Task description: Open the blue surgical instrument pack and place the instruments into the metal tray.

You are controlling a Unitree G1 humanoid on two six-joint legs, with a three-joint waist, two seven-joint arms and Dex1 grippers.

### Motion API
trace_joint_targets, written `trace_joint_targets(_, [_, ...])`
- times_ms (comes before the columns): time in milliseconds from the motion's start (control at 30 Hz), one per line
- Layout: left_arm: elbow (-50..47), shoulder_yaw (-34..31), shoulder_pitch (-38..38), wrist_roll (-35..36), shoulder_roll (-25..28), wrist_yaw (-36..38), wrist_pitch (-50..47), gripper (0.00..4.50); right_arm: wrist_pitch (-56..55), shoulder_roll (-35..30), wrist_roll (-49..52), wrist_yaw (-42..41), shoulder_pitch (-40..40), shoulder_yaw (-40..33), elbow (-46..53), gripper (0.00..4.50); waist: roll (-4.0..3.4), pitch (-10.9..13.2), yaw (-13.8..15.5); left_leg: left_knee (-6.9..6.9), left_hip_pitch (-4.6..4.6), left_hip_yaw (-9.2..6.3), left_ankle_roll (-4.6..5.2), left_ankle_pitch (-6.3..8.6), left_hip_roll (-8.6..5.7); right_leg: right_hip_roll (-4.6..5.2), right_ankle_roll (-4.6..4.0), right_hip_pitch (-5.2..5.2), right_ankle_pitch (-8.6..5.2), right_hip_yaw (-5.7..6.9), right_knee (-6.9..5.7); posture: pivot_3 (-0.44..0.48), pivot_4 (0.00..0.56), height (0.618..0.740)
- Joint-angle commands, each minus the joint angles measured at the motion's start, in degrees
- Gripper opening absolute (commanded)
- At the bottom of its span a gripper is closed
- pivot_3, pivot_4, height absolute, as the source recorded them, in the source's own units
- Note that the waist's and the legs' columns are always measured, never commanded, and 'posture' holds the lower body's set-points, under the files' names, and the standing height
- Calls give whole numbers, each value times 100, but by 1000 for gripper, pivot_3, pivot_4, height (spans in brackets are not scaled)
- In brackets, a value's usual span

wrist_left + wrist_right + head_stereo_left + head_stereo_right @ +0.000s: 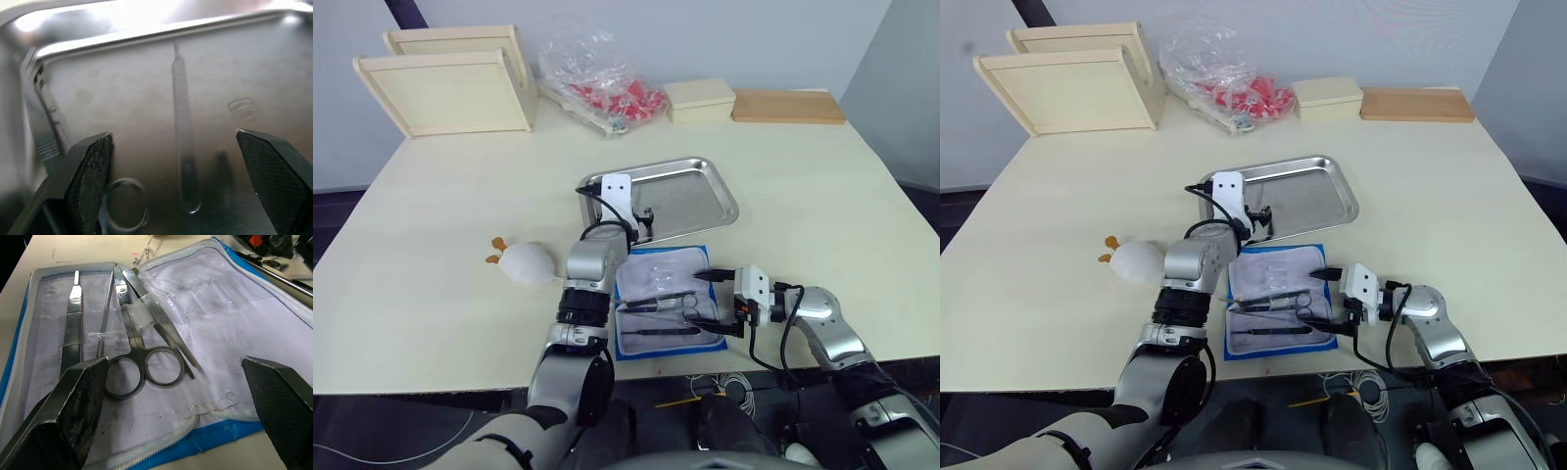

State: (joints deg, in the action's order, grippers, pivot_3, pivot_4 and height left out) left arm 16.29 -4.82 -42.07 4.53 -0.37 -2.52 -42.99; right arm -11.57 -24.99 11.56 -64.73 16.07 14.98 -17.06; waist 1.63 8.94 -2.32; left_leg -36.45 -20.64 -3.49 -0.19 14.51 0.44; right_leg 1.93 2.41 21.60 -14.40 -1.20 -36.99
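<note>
On the table (822, 196) the blue surgical instrument pack (668, 300) lies open just beside the near rim of the metal tray (695, 201). Scissors (139, 357) and other instruments (73, 318) rest in its pale lining. The left gripper (641, 217) hangs over the tray, jaws wide and empty. The right gripper (717, 302) faces the pack, also wide, holding nothing.

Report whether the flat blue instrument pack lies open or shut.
Open. The blue surgical instrument pack lies spread flat on the table, zip undone, its pale lining facing up, with ring-handled scissors and a slim flat-handled tool still in its clear pockets.
</note>
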Motion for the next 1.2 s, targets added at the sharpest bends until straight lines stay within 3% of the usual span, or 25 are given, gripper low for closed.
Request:
trace_joint_targets(33, [-340,166,-174,37,24,218,225,4273,229,-42,-506,2,-204,367,-452,4500,0,0,0,0,0,1,0,0,0,0,0,0,0,0,0,0,150,740])
trace_joint_targets(400, [-1145,410,133,310,503,1355,527,4273,249,-61,-490,32,-256,345,-397,4500,-1,0,-3,0,1,1,-1,-1,0,0,0,0,0,-3,0,0,150,740])
trace_joint_targets(633, [-2017,538,773,797,1448,2907,873,4273,262,-77,-474,36,-299,332,-363,4500,-2,1,-3,1,1,-1,-1,-1,2,0,-3,1,0,-3,0,0,150,740])
trace_joint_targets(933, [-2887,227,1752,1781,2833,4745,895,4273,256,-97,-451,6,-312,310,-355,4500,-6,2,2,2,0,-2,0,0,8,4,-12,2,0,-3,2,0,150,740])
trace_joint_targets(1200, [-3008,140,2574,2033,4120,6572,1970,4273,256,-172,-409,-78,-364,277,-309,4500,-8,4,12,2,-2,2,2,0,17,11,-28,3,-14,-6,9,0,150,740])
